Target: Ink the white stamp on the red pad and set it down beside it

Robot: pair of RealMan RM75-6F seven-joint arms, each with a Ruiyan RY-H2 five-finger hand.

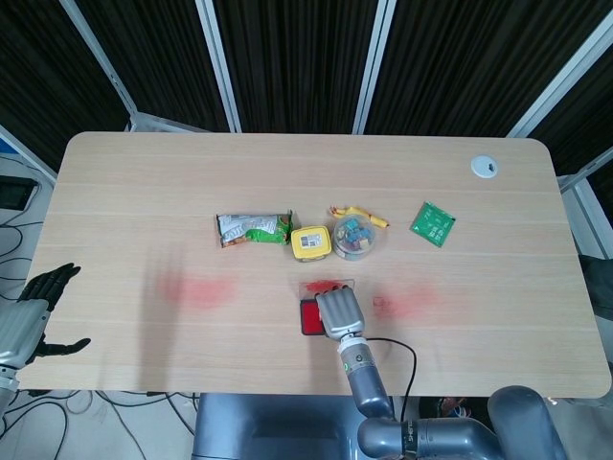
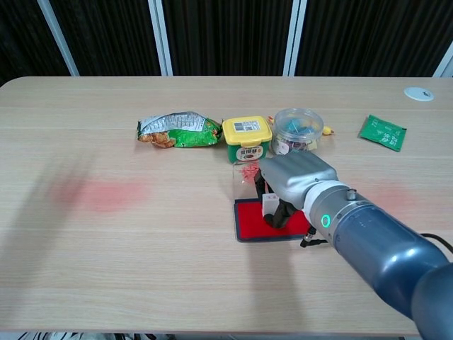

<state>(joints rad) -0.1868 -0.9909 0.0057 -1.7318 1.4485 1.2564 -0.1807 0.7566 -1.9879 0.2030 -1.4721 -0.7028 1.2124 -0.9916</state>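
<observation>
The red ink pad (image 2: 255, 219) lies in its dark tray on the table, its clear lid (image 2: 245, 174) standing open behind it. My right hand (image 2: 296, 178) hangs over the pad, fingers curled down, and holds the white stamp (image 2: 270, 205), whose lower end is on or just above the red surface. From the head view the right hand (image 1: 340, 311) covers most of the pad (image 1: 308, 317) and the stamp is hidden. My left hand (image 1: 36, 311) is off the table's left front corner, fingers spread, holding nothing.
Behind the pad stand a yellow-lidded box (image 2: 247, 138), a round clear tub of small items (image 2: 297, 129) and a green snack bag (image 2: 178, 130). A green packet (image 2: 383, 132) lies at the right. Faint red smears (image 2: 105, 195) mark the wood on the left.
</observation>
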